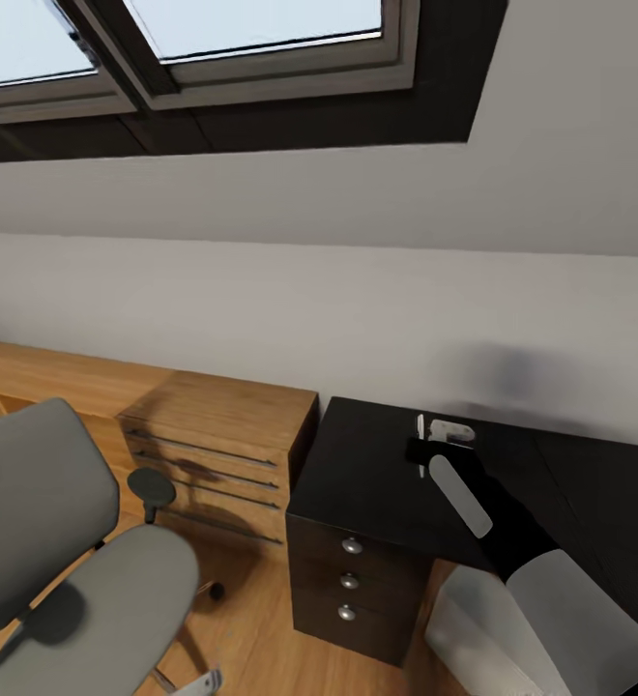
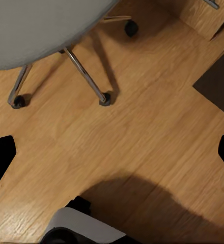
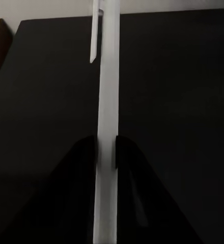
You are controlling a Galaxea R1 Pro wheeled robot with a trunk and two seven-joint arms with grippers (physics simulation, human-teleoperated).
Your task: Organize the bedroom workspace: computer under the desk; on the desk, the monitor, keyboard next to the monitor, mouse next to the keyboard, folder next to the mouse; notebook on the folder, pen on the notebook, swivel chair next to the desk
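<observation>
One pen (image 3: 106, 127) between right jaws, above desk (image 3: 183, 101)

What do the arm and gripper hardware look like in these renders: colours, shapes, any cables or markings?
In the head view the right arm has a smooth white forearm shell, then a black wrist section carrying a pale grey oblong panel. The right gripper is black with a small white part. Its fingers are flat, black and wedge-shaped. The left gripper's fingers are plain black too. No cables or markings are visible.

The slim white pen (image 3: 106, 101) stood clamped between black fingers above the glossy black desk (image 1: 367, 483); the grey chair (image 1: 58, 561) sat at its nine o'clock.
</observation>
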